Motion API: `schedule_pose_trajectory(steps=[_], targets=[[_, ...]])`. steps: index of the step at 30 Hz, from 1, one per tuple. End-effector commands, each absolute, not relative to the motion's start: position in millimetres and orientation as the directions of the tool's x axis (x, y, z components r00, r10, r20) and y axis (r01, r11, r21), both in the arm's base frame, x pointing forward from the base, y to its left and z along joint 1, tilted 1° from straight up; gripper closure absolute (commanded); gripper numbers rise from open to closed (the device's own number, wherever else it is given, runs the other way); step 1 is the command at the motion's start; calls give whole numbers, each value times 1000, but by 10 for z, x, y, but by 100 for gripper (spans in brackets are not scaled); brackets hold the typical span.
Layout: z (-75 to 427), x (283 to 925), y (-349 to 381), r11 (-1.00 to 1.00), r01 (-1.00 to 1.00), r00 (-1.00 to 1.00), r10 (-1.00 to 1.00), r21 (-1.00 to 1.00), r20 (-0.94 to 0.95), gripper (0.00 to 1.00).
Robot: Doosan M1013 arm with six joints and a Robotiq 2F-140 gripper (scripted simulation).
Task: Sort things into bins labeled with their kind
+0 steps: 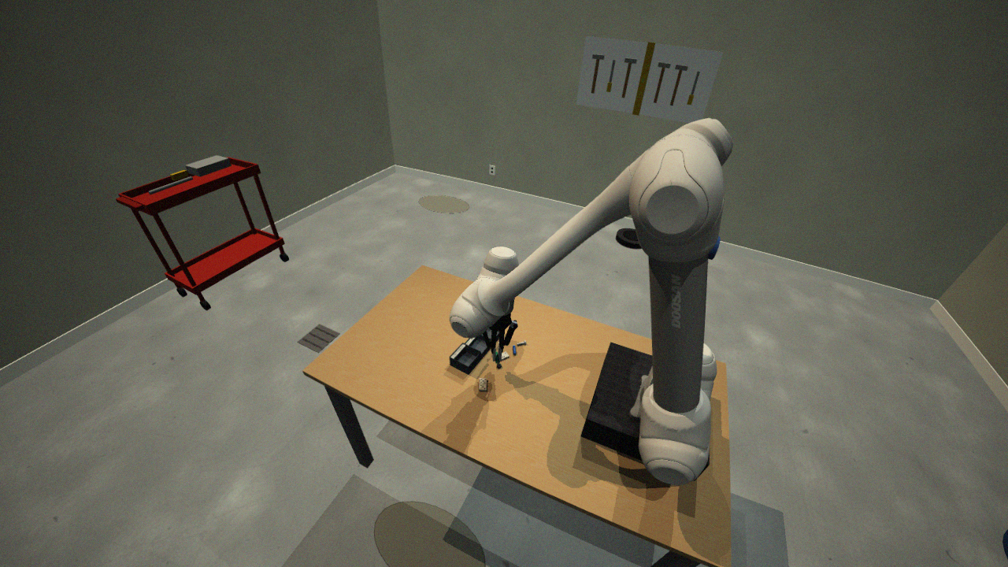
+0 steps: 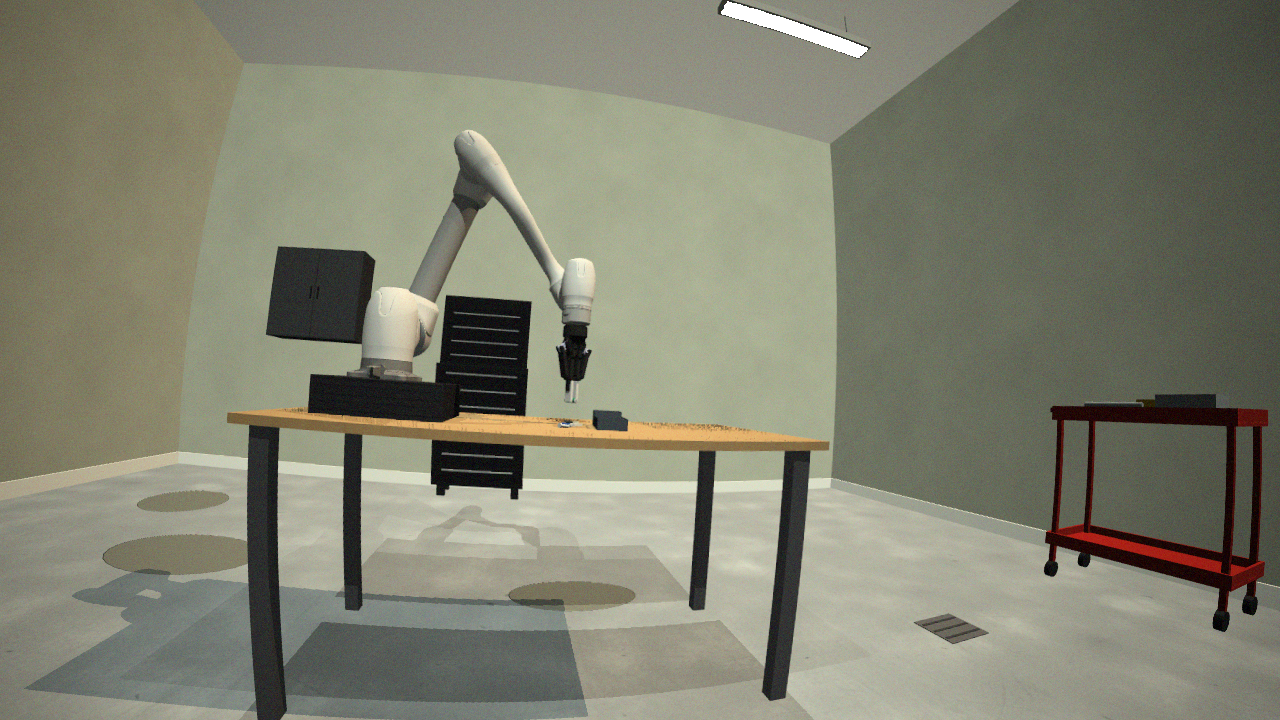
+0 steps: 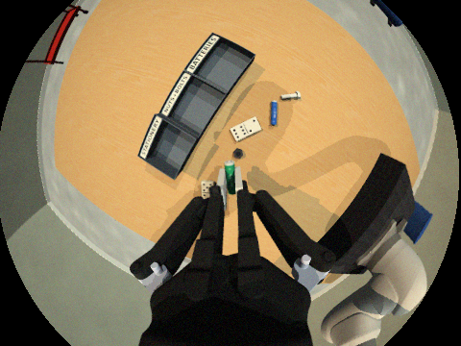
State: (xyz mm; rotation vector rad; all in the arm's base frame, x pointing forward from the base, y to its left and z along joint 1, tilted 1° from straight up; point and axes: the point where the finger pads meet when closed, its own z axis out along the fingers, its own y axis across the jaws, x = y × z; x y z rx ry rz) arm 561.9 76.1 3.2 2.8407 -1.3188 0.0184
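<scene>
Right at the wrist camera, the gripper has its jaws pinched nearly together on a small green-and-white battery, which stands upright between the fingertips and hangs in the air above the desk. From the exterior view the gripper points straight down, and the battery's pale end pokes out below it, well off the wooden top.

Just past the fingertips, a domino lies flat on the desk, partly hidden by the left finger. A little further out sits a small dark round thing; what it is cannot be told. Beyond it lies a second domino, face up and slightly tilted. Next comes a blue battery on its side, and close by it a small pale bolt.

To the left of those, a black bin tray with three compartments runs slantwise across the desk, white labels along its outer edge; the farthest label reads "BATTERIES", the middle one "NUTS+BOLTS" and the nearest "STATIONERY". All three compartments show only dark floor.

From the top view, the arm reaches out from its black base plate toward the tray. Far off by the wall stands a red cart.
</scene>
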Motion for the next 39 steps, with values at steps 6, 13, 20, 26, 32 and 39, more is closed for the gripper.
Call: schedule_pose_trajectory(steps=[6, 13, 20, 26, 32, 39], targets=[[37, 5874, 429, -646, -764, 646, -763, 3, 14, 95], [43, 6127, 94, -646, -764, 646, -763, 3, 14, 95], [48, 6345, -194, -490, -872, 490, -872, 1, 14, 95], [51, 6490, -386, -328, -945, 328, -945, -3, 13, 95], [55, 6683, -641, -124, -992, 124, -992, -7, 9, 95], [56, 6707, -672, 1, -1000, -1, -1000, -6, 13, 95]])
